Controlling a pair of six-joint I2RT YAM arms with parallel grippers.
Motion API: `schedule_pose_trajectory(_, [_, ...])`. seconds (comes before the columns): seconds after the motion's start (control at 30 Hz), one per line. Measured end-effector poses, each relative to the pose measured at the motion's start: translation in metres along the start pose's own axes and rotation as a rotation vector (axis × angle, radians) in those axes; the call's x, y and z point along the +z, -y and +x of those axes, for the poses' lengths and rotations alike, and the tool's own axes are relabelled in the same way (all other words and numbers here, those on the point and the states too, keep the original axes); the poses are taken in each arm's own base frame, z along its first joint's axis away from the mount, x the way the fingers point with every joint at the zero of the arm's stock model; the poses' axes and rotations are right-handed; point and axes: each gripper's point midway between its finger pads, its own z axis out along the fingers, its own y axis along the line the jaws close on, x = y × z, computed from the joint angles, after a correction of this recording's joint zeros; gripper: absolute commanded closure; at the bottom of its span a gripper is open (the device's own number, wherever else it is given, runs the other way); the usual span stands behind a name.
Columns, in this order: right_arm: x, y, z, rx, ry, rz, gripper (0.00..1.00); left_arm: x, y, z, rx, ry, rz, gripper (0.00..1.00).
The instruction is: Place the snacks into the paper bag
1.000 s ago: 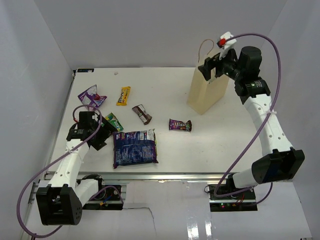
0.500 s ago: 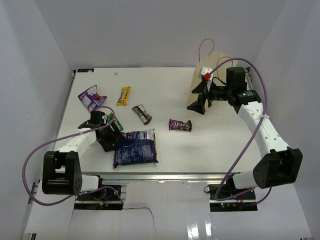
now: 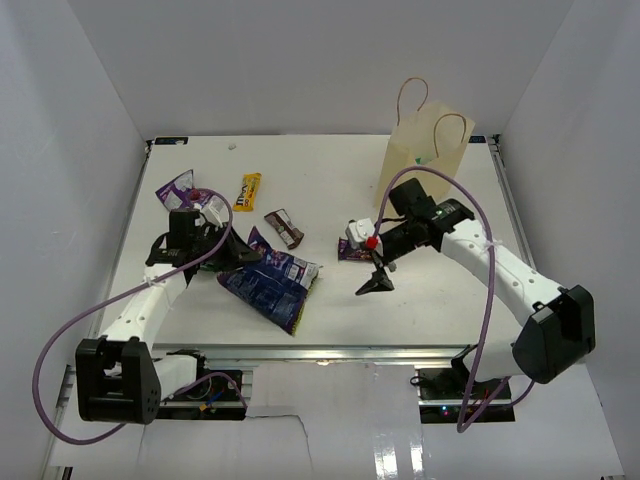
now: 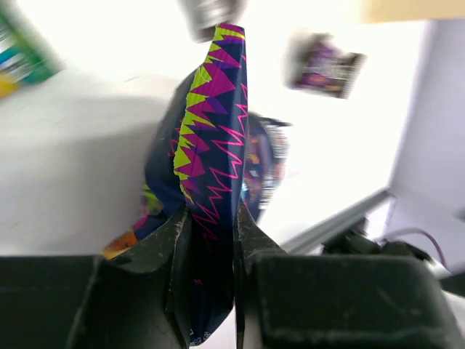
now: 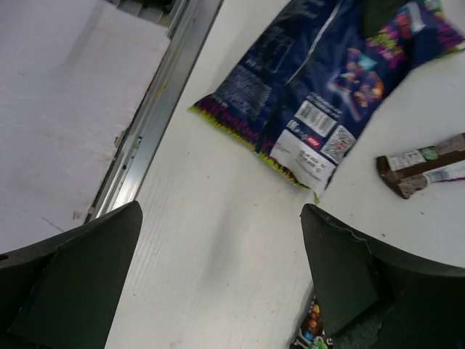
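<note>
dark blue bag (image 4: 218,131), edge pinched in left tool (image 4: 211,225)

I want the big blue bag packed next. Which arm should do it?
Left. The left gripper pinches the big blue bag by its edge; the right gripper is open and empty.

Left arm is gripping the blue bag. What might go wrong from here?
The left pincer pinches the blue bag only by its edge, so it may slip out. The right pincer hangs open between it and the paper bag, risking a clash. That tall bag could tip if bumped.
</note>
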Motion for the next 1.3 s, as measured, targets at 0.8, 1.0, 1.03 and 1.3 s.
schedule_pose_trajectory(0.8, [0.114, 0.104, -0.015, 0.460, 0.086, 0.099, 0.10, -0.040, 0.109, -0.010, 0.297, 0.031, 0.460, 1.00])
schedule_pose_trajectory(1.0, [0.119, 0.102, -0.014, 0.372, 0.077, 0.074, 0.09, -0.050, 0.122, -0.008, 0.297, 0.040, 0.491, 1.00])
schedule_pose_trajectory(1.03, [0.121, 0.105, -0.014, 0.364, 0.076, 0.078, 0.08, -0.052, 0.124, -0.008, 0.296, 0.040, 0.497, 1.00])
schedule_pose_trajectory(1.3, [0.134, 0.116, -0.013, 0.340, 0.073, 0.078, 0.29, -0.057, 0.137, -0.007, 0.297, 0.038, 0.525, 1.00])
